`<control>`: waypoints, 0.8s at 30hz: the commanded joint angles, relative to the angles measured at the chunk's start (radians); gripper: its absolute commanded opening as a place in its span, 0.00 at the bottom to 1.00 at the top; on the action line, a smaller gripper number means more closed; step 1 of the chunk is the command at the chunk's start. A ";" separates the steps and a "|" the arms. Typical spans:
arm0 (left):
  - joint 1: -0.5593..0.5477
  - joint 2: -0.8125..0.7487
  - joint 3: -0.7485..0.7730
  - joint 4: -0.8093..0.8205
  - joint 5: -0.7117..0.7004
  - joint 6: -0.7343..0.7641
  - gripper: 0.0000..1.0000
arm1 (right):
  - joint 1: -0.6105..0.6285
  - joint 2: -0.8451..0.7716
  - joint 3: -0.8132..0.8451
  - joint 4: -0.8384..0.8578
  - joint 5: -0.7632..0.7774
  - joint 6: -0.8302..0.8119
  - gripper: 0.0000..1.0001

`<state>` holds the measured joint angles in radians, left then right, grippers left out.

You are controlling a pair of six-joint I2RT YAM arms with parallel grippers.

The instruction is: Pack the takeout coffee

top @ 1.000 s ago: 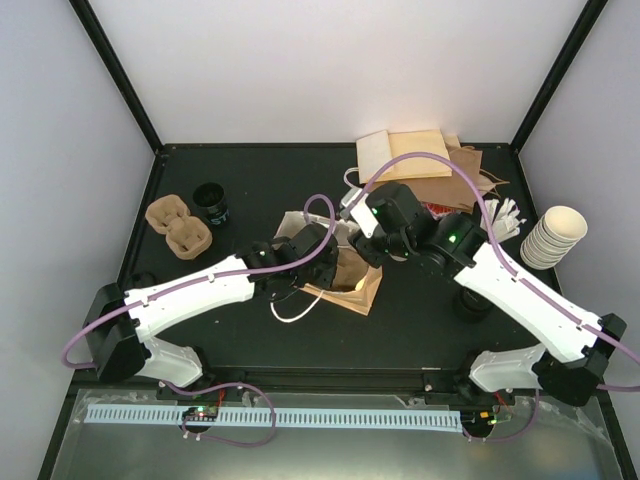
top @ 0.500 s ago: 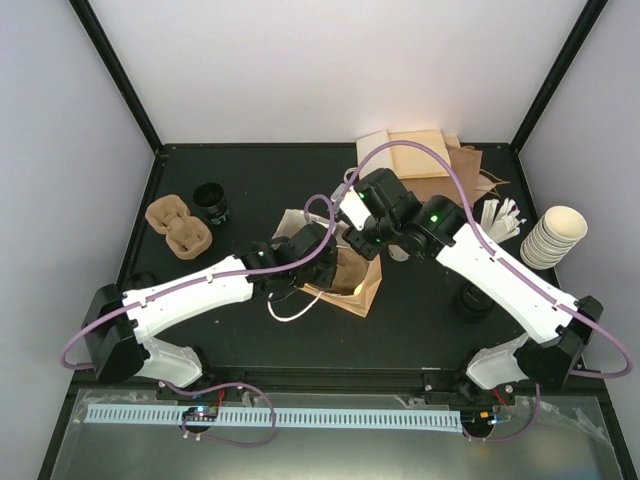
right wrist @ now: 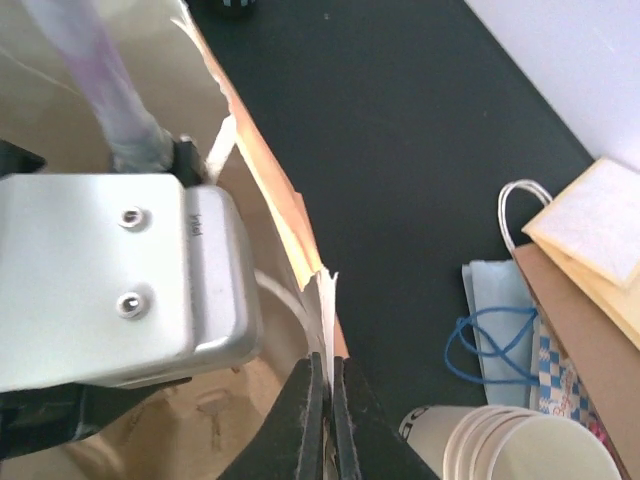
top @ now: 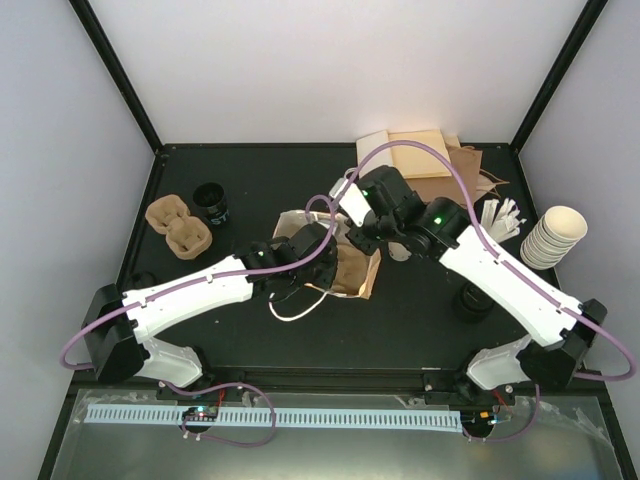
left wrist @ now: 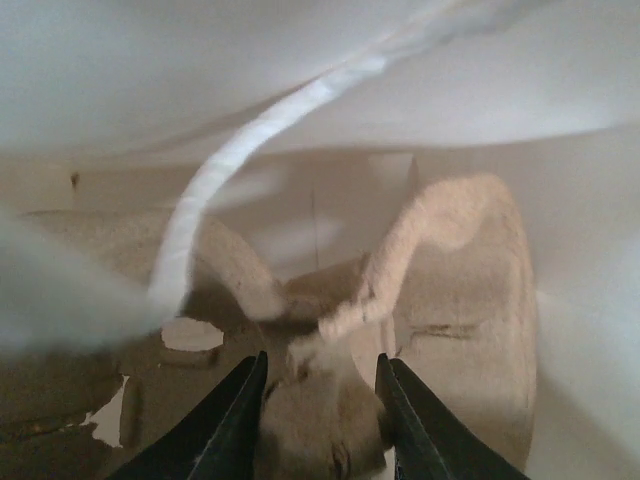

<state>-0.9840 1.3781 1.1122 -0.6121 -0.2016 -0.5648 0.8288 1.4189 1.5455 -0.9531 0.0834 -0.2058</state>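
White walls close round the black table point(top: 250, 330). Mid-table sits the brown bag point(top: 355, 272), mouth open, with both my arms meeting at it. Toward the back right corner lies a heap of flat bags point(top: 420, 155). Spare trays point(top: 180, 225) sit near the back left corner, and a cup stack point(top: 552, 238) leans at the right edge.

My left gripper point(left wrist: 320, 400) is down inside the bag. Its fingers are partway apart, and the ridge of a pulp tray point(left wrist: 460, 300) fills the gap between them, so I read that as a hold on the tray (it seems to rest on the bag's floor, though the blur leaves me unsure). My right gripper point(right wrist: 327, 375) is pinched flat on the bag's torn rim, paper between the tips.

The coffee I cannot place for certain; no cream cup with a black lid shows in the bag. Two dark round things stand on the table: a black cup point(top: 212, 203) just beside the spare trays, and a dark disc point(top: 470, 300) near the right edge by my right forearm. Either could be it.

I judge this the bag-loading step: tray going in, coffee not yet packed. Next I would release the tray and lift my left arm out clear of the white handle point(left wrist: 190, 240). Then I would fetch the cup while my right holds the mouth wide.
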 commanded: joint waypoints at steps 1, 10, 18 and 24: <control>-0.007 -0.029 0.003 0.005 0.030 0.034 0.31 | -0.001 -0.099 -0.041 0.163 -0.053 -0.038 0.01; -0.010 -0.030 -0.023 0.007 0.031 0.043 0.31 | 0.043 -0.245 -0.239 0.332 -0.109 -0.016 0.01; -0.032 -0.062 -0.129 0.117 0.013 0.091 0.31 | 0.050 -0.355 -0.386 0.441 -0.121 0.040 0.01; -0.059 -0.091 -0.199 0.192 0.013 0.138 0.31 | 0.051 -0.347 -0.375 0.395 -0.055 0.046 0.01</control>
<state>-1.0233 1.3075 0.9497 -0.4767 -0.1909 -0.4789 0.8749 1.0916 1.1503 -0.6323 -0.0048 -0.1757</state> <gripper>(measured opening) 0.309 0.041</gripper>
